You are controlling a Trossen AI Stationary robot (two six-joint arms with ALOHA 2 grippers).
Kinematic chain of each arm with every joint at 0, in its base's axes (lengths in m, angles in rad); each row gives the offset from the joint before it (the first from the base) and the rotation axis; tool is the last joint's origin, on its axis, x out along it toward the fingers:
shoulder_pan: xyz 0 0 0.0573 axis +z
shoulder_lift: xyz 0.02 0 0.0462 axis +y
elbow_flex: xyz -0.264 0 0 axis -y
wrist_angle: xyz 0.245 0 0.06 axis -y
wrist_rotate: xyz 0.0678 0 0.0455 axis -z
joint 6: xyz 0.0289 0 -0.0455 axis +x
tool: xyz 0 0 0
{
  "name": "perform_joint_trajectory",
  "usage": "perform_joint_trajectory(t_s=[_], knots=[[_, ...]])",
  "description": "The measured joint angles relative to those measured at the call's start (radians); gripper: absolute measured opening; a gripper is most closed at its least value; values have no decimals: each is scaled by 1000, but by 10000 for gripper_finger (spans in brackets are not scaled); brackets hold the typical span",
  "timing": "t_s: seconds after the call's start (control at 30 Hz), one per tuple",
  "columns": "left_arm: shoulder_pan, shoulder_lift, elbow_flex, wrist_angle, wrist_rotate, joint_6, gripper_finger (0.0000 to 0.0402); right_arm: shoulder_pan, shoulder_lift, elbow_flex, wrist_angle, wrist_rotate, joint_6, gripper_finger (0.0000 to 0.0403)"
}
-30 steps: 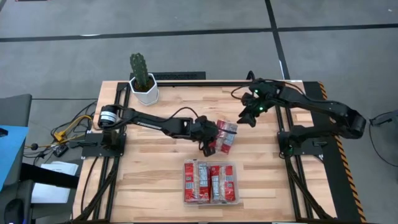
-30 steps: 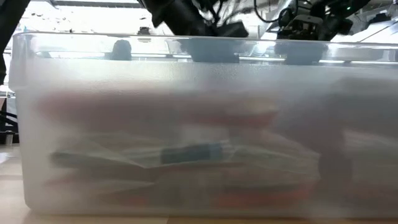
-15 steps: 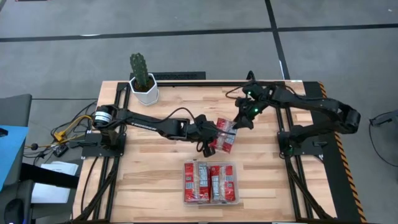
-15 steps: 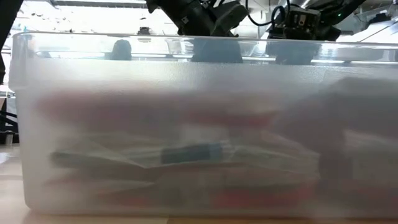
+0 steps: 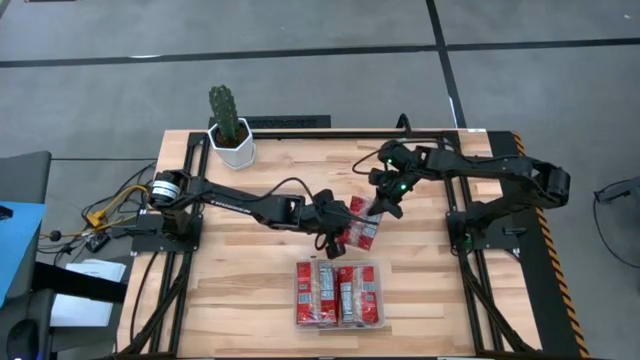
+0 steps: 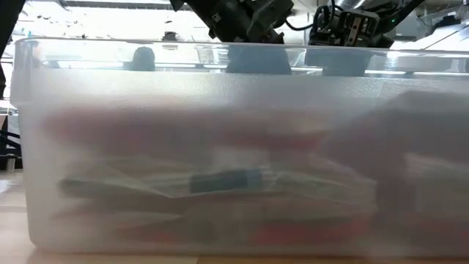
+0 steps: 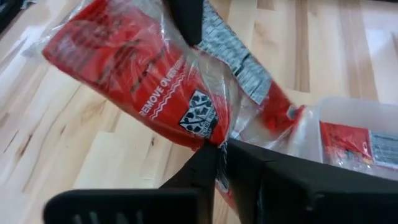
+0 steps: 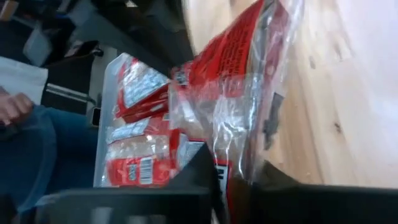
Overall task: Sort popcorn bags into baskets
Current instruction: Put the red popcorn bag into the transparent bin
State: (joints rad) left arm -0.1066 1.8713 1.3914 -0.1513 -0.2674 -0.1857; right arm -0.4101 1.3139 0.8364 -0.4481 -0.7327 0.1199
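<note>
Two grippers clamp one popcorn bag (image 5: 361,222) above mid-desk, between the desk's centre and its right edge. Left gripper (image 5: 339,236) pinches the bag's lower edge, fingers (image 7: 205,165) almost closed on the film. Right gripper (image 5: 382,205) grips the bag's far end, fingers (image 8: 205,168) nearly closed on it. Clear basket (image 5: 339,318) sits at the desk's front edge, holding several red bags (image 5: 338,292) laid flat. Cactus pot (image 5: 232,146) stands near the back-left corner.
</note>
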Motion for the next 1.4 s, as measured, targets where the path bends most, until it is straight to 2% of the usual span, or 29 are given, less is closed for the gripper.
perform_joint_trajectory(t_s=[0.07,0.2,0.37,0.47,0.7,0.93,1.23,1.4], knots=[[0,0,0,-1,23,12,35,-1,0,0,4,-4,-12,21],[2,-44,2,-74,90,-9,85,-20,-22,-1,7,-8,-3,28],[5,-171,2,-269,171,-42,139,-30,-60,-1,-22,-30,32,18],[6,-267,2,-362,181,-48,156,18,-73,0,-31,-52,78,22],[3,-464,2,-501,112,-106,160,254,-62,0,-2,-40,148,23],[2,-565,2,-512,-10,-117,158,428,-24,1,118,65,236,35],[1,-578,0,-555,-18,-132,157,543,106,0,189,64,251,27],[1,-578,0,-569,-18,-157,157,569,177,0,248,46,276,42]])
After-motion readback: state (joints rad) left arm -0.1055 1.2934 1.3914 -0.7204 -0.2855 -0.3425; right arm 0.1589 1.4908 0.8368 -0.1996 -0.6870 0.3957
